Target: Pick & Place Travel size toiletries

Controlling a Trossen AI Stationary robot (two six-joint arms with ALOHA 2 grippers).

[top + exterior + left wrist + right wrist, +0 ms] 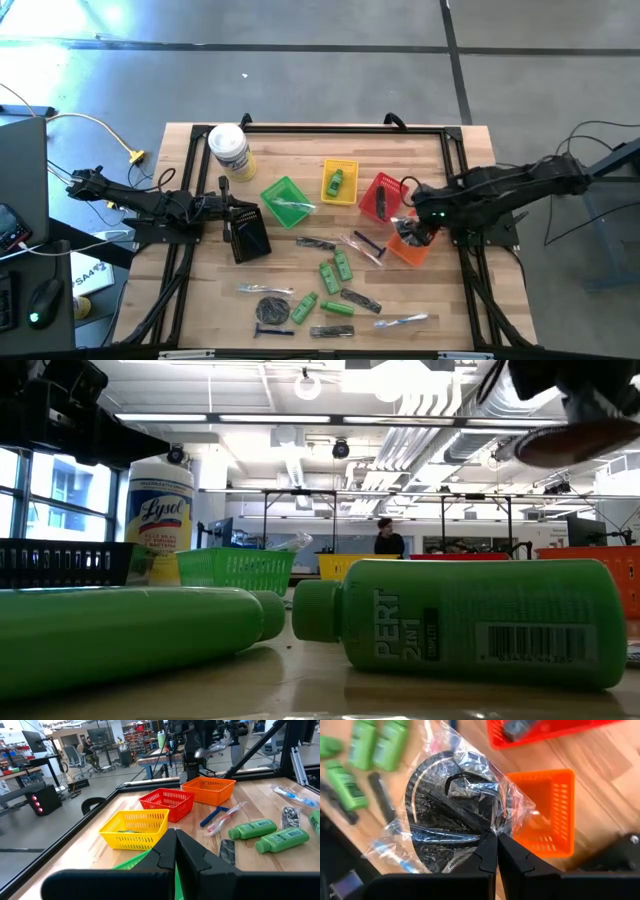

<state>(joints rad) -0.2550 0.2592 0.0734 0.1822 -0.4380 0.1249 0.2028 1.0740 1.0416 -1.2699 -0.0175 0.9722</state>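
— Wooden worktop [200,300], seen from above: what lies on it?
— Travel toiletries scattered across the near half: green bottles [334,272], a dark comb [360,299], a blue razor [272,331], a wrapped grey disc [272,310]. Beyond them stand a green basket [287,199], a yellow basket [339,182], a red basket [382,197] and an orange basket [409,247], with a white-lidded jar [230,150] at the far left.

— And the arms?
— The left gripper [240,222] rests at the left by a black basket [248,238]. The right gripper [420,228] hangs over the orange basket.

— From worktop height?
— Two green bottles [480,620] lie on their sides close to the lens, the jar [159,520] behind them. A person [386,538] stands far back in the room.

— The left wrist view?
— Its fingers [167,851] are pressed together, holding nothing, facing the yellow basket [135,827], red basket [167,802] and orange basket [208,790].

— The right wrist view?
— Its fingers [487,851] are closed on the clear wrapper of a round dark disc [452,810], held in the air just beside and above the orange basket [547,815].
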